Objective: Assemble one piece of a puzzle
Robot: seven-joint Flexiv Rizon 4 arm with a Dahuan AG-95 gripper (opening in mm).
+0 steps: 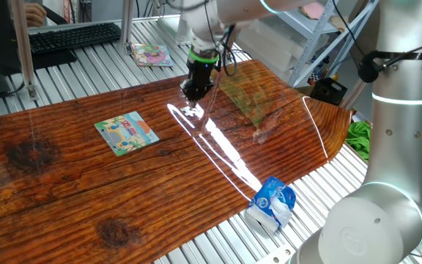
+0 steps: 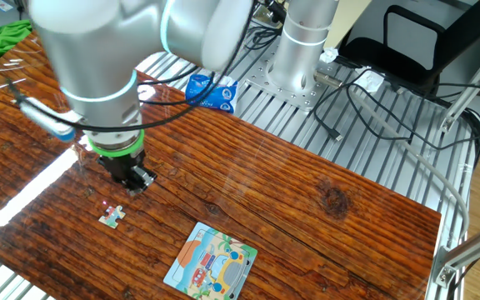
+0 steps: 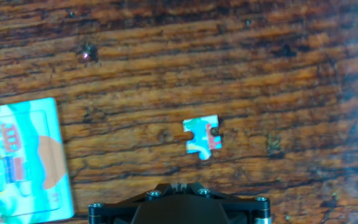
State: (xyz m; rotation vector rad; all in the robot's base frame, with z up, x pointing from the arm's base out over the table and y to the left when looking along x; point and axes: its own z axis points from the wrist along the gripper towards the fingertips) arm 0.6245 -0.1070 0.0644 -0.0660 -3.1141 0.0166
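Wooden table (image 3: 278, 74): loose piece (image 3: 202, 137) clear; elsewhere seemingly glare-washed.

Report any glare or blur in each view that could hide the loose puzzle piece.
One fixed view: a bright white glare streak runs across the table, washing over the loose piece. The other fixed view: glare sits at the left edge, the piece clear. Hand view: the piece is sharp, with overexposure only at the right edge.
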